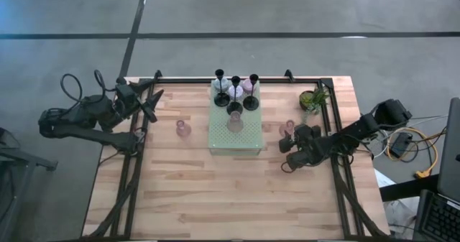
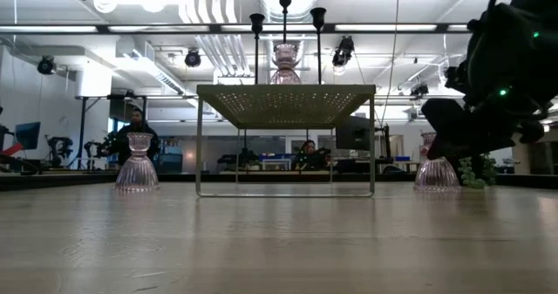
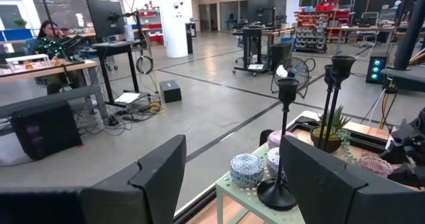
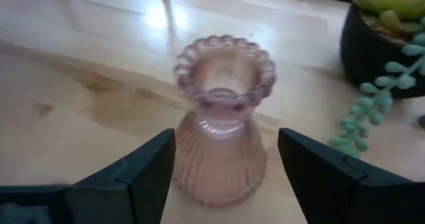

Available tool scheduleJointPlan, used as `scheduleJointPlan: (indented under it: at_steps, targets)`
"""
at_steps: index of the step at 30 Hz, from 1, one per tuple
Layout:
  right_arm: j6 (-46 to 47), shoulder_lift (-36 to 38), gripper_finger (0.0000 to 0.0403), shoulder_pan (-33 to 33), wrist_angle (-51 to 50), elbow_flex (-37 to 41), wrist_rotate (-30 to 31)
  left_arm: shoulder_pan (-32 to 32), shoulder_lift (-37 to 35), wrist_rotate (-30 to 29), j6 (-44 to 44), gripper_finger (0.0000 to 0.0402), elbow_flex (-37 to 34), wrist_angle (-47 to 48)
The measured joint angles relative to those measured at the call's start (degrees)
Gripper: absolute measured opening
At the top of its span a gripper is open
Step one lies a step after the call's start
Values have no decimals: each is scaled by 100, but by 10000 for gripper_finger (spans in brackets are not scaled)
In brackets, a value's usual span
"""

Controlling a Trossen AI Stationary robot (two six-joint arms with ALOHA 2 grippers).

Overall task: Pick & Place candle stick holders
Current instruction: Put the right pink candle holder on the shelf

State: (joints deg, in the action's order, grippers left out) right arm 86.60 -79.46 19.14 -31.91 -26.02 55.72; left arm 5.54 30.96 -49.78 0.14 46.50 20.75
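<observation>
From above, a wooden surface (image 1: pixel 237 192) carries a pale green perforated stand (image 1: pixel 235 136) at its middle. Three black thin-stemmed holders (image 1: pixel 235 91) and a pink glass holder (image 1: pixel 234 123) stand on it. Another pink holder (image 1: pixel 183 129) sits on the wood just left of the stand. The left hand (image 1: pixel 149 104) waits near the far left corner. The right hand (image 1: pixel 290 143) lies right of the stand, around a third pink holder (image 1: pixel 287 128), near a small potted plant (image 1: pixel 313 98).

At surface height, the stand (image 2: pixel 286 102) shows as a raised platform on thin legs, a pink holder (image 2: pixel 137 164) on the wood to its left and another (image 2: pixel 436 167) to its right, under the dark right arm.

The left wrist camera shows its fingers (image 3: pixel 163 177) standing apart with nothing between them, black stems (image 3: pixel 285 144) and pastel round holders (image 3: pixel 247 169) beyond.

The right wrist camera shows its fingers (image 4: pixel 156 167) spread on either side of the ribbed pink holder (image 4: pixel 219 144), which stands upright on the wood, clear of both.
</observation>
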Motion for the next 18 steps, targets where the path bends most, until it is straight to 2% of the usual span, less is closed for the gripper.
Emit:
scheduleJointPlan:
  at_steps: [13,18]
  targets:
    - [-38,-54,249,-497,182,-2,150,0,0,-30,9,248,0,57]
    - [-848,-54,249,-716,900,2,148,2,0,-60,12,248,-14,80]
